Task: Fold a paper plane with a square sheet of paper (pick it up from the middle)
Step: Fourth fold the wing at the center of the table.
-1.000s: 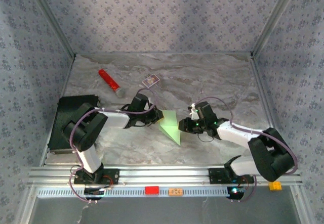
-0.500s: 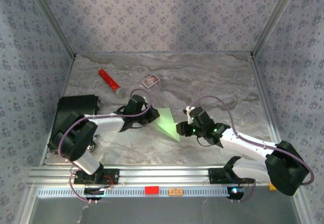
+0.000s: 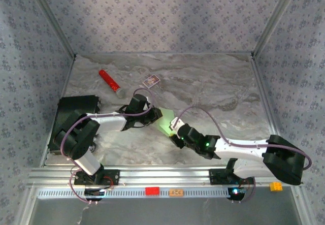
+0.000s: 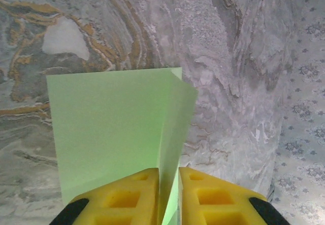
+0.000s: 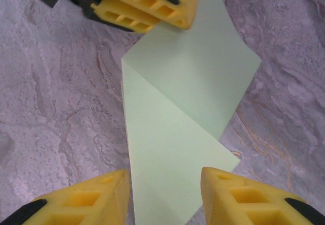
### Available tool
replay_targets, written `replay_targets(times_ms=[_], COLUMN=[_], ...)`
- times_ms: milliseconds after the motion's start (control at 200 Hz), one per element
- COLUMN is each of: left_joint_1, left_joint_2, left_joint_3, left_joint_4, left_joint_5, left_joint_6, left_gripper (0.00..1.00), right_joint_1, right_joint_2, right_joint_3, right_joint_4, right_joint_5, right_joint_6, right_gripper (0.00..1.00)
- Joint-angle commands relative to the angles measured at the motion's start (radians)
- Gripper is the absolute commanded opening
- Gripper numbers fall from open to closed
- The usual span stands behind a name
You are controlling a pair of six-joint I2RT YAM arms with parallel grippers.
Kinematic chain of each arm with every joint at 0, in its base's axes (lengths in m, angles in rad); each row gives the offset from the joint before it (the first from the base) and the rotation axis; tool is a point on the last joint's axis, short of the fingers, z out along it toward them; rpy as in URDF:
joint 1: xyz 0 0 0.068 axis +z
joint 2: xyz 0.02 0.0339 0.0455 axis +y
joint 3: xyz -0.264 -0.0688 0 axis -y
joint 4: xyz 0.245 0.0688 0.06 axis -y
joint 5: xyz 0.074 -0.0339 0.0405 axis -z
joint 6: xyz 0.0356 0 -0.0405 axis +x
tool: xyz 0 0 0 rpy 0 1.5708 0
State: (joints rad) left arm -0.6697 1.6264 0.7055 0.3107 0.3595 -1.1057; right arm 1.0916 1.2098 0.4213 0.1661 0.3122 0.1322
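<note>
Jaws of the left gripper (image 4: pixel 168 173) pinch almost closed on a raised fold of the square sheet of paper (image 4: pixel 106 118), thin, pale green and creased, lying mid-table on the marbled grey tabletop (image 4: pixel 244 57). The right gripper (image 5: pixel 163 177) is partly open, its yellow fingers (image 5: pixel 101 194) either side of the sheet's pointed end.

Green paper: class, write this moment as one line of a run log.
green paper: creased, pointed | left gripper: closing on green paper | right gripper: open, astride the paper's near end
</note>
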Motion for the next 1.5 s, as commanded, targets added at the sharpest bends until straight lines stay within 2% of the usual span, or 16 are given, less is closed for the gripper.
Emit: replay_targets(times_ms=[0,210,430,545,755,1024,1359,1499], left_joint_1=[-0.005,-0.004,-0.003,-0.004,-0.002,-0.004,-0.004,-0.004], left_joint_2=[0.01,0.008,0.005,0.003,0.003,0.005,0.004,0.003], left_joint_3=[0.033,0.034,0.035,0.033,0.035,0.036,0.036,0.035], left_joint_4=[-0.004,-0.001,0.0,0.001,-0.002,-0.007,-0.01,-0.009], left_joint_5=[0.026,0.032,0.033,0.034,0.033,0.033,0.032,0.032], left_joint_6=[0.016,-0.004,-0.02,-0.021,-0.019,-0.019,-0.018,-0.018], left_gripper=[0.11,0.06,0.05,0.05,0.05,0.05,0.05,0.05], right_joint_1=[0.041,0.091,0.115,0.12,0.119,0.114,0.101,0.099], right_joint_2=[0.041,0.13,0.218,0.248,0.257,0.258,0.261,0.265], right_joint_3=[-0.02,-0.004,0.023,0.026,0.024,0.026,0.03,0.031], right_joint_4=[0.089,0.122,0.116,0.116,0.123,0.135,0.137,0.124], right_joint_5=[0.114,0.207,0.256,0.3,0.296,0.28,0.275,0.28], right_joint_6=[-0.086,-0.102,-0.098,-0.07,-0.05,-0.03,-0.011,-0.004], right_gripper=[0.44,0.45,0.46,0.42,0.32,0.33,0.29,0.25])
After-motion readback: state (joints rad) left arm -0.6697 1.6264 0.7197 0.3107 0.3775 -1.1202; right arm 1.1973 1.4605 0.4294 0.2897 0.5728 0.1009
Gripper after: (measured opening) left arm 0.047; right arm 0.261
